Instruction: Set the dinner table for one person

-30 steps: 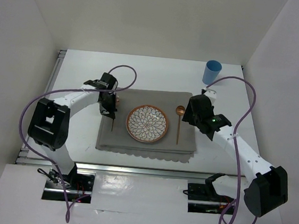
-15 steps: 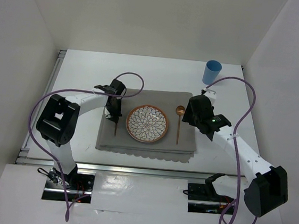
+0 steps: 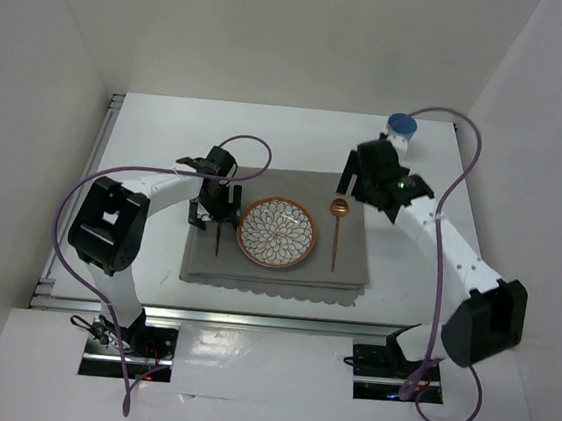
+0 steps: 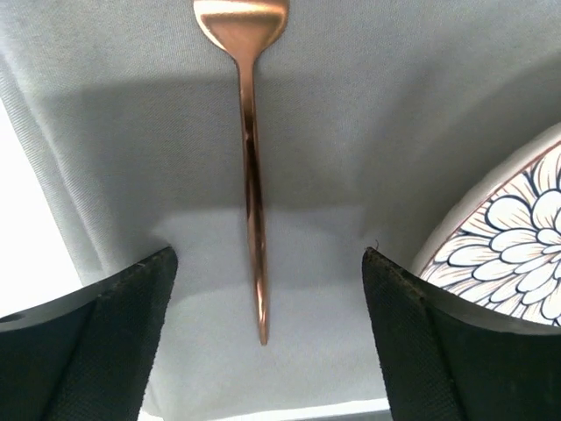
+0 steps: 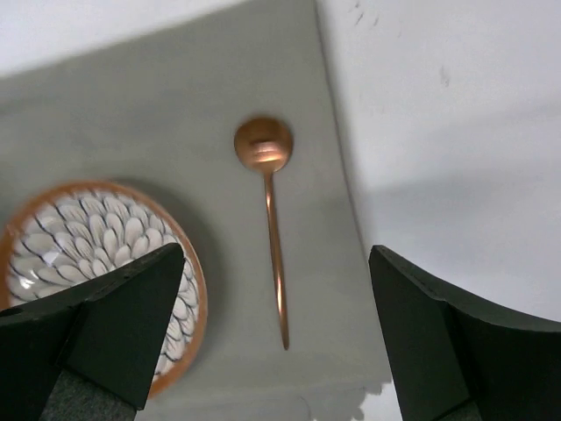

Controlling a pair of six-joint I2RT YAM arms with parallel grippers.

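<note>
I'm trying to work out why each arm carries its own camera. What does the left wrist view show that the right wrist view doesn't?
Only the left wrist view: a slim copper utensil lying flat, its head cut off by the top edge. Only the right wrist view: a copper spoon, seen whole, and the scalloped hem of the grey placemat. Both: that placemat, the flower-patterned plate, a strip of the white dinner table, and each camera's own black jaws standing wide apart.
</note>
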